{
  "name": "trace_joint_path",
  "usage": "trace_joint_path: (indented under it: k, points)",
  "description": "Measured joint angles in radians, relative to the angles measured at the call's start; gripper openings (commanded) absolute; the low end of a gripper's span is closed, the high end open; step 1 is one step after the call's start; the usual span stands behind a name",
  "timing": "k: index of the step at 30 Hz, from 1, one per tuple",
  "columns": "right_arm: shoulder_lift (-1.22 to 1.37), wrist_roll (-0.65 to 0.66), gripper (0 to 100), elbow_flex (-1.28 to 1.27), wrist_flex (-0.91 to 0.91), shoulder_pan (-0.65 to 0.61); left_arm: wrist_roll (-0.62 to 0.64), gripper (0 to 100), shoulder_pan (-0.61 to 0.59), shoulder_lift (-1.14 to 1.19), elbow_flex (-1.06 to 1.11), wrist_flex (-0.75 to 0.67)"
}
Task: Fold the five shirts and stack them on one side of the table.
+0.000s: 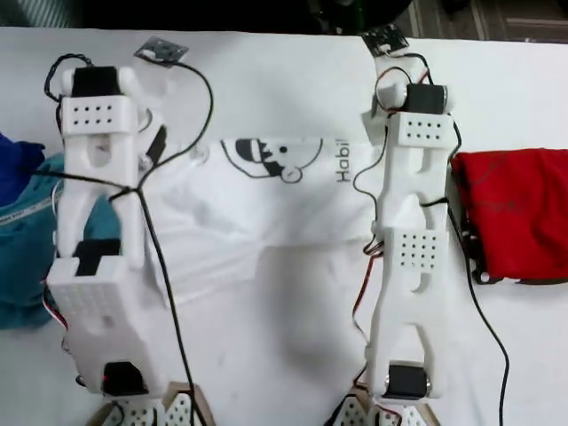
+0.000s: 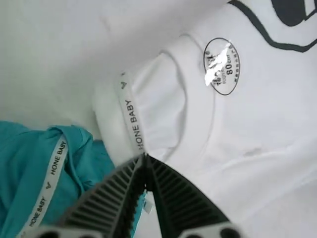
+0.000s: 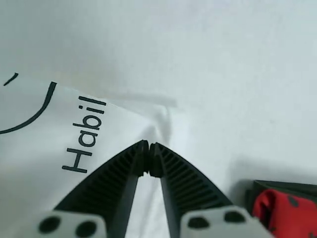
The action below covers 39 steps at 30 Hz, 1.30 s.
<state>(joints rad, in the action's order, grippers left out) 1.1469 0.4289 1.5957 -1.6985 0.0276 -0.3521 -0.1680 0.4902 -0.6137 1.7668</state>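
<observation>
The white shirt (image 1: 266, 213) lies in the middle of the table (image 1: 284, 80), between the two arms. It is rumpled, its black print faces up, and its near edge runs fairly straight and flat. The left wrist view shows its collar (image 2: 130, 116) lying just beside the teal shirt (image 2: 29, 168).

The left gripper (image 2: 144, 161) is clenched, and its ridged black tips meet right at the collar's edge. Whether cloth is caught between them cannot be told. The right gripper (image 3: 148, 148) is also clenched. It sits at the shirt's printed edge, where the fabric puckers up into its tips, so it seems to be pinching the shirt there.

The teal shirt sits crumpled at the table's left edge, partly under the left arm (image 1: 98, 222). A blue shirt (image 1: 13, 164) touches it on the far side. On the other side, the red shirt (image 1: 515, 209) lies folded past the right arm (image 1: 413, 257), well apart from the white one. A dark object (image 1: 463, 240) runs along its inner edge.

The table is plain white, and black cables (image 1: 160, 257) trail across it and over the left arm. Beyond the far edge is dark floor (image 1: 515, 18), with a paler striped patch at the corner.
</observation>
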Motion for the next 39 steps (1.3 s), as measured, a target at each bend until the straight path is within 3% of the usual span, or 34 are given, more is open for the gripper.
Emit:
trace_joint_path:
  k: [6,14,25,32,39]
  points:
    - [0.06,0.0,2.1,0.0,0.031,0.031,0.002,16,0.0,0.0,0.06,-0.012]
    - [0.064,0.0,1.9,0.0,0.028,0.026,0.017,17,0.0,0.0,0.055,-0.014]
    - [0.064,0.0,1.9,0.0,-0.011,0.02,0.018,17,-0.017,0.0,-0.259,0.005]
    - [0.063,0.0,1.9,0.0,-0.011,-0.097,0.018,17,-0.017,0.0,-0.11,0.005]
    - [0.063,0.0,1.9,0.0,-0.02,-0.097,0.02,17,-0.002,0.0,-0.011,0.005]
